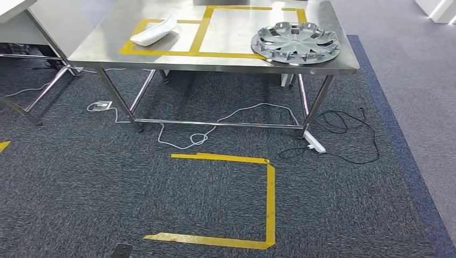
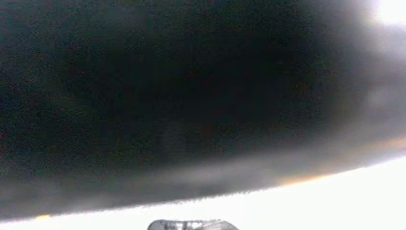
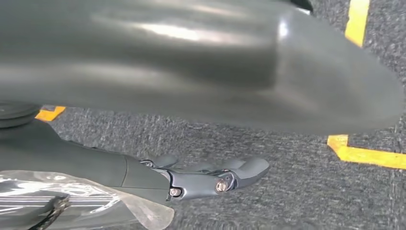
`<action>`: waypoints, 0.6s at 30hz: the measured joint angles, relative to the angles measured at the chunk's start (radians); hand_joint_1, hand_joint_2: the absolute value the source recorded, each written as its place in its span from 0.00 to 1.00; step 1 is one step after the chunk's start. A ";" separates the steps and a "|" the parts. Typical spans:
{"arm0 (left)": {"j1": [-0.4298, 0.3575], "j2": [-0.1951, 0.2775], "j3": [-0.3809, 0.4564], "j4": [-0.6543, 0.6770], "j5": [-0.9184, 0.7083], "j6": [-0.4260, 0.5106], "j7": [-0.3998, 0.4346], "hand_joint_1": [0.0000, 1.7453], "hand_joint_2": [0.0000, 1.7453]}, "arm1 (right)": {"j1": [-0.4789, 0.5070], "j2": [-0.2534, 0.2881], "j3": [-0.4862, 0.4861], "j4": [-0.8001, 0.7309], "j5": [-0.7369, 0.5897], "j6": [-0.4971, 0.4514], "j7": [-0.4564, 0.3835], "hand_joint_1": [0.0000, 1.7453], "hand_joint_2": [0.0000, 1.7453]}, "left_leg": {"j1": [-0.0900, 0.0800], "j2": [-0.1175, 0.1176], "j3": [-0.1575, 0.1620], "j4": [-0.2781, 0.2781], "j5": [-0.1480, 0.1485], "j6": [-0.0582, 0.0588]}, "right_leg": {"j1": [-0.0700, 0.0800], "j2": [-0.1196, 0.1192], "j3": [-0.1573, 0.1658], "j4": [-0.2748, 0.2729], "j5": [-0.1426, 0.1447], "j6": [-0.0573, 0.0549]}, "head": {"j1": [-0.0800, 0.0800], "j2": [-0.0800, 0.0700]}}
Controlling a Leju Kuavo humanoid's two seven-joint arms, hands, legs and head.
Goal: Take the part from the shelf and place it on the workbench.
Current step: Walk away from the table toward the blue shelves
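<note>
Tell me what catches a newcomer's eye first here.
The silver hubcap stands out, lying flat on the steel workbench near its right edge. To its left a white part rests inside yellow tape outlines. On the carpet in front, a yellow tape bracket marks the floor.

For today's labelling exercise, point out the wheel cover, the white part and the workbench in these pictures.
wheel cover (image 1: 295, 42), head view, on its central hub.
white part (image 1: 155, 33), head view, on the middle of its upper surface.
workbench (image 1: 91, 46), head view, on bare steel near its left edge.
</note>
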 joint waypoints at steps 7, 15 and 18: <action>0.000 -0.002 0.000 0.001 0.001 -0.001 0.002 0.00 0.00 | 0.004 0.000 0.000 0.000 0.001 0.001 -0.001 0.00 0.00 | 0.001 0.012 -0.099 -0.004 0.089 0.033 | -0.017 0.012 -0.064 0.237 -0.208 0.038 | 0.004 0.000; 0.000 0.002 0.001 0.002 0.004 -0.005 0.004 0.00 0.00 | -0.005 0.000 0.001 0.000 0.017 0.001 0.003 0.00 0.00 | 0.001 0.011 -0.217 0.014 0.200 -0.001 | -0.031 0.021 0.259 -0.062 -0.181 0.038 | 0.004 0.000; 0.007 0.000 0.003 0.004 0.005 -0.007 0.005 0.00 0.00 | 0.001 -0.001 0.001 0.000 0.021 0.001 0.006 0.00 0.00 | 0.013 0.008 -0.240 0.025 0.194 -0.019 | -0.021 0.015 0.225 -0.070 -0.164 0.007 | 0.005 0.000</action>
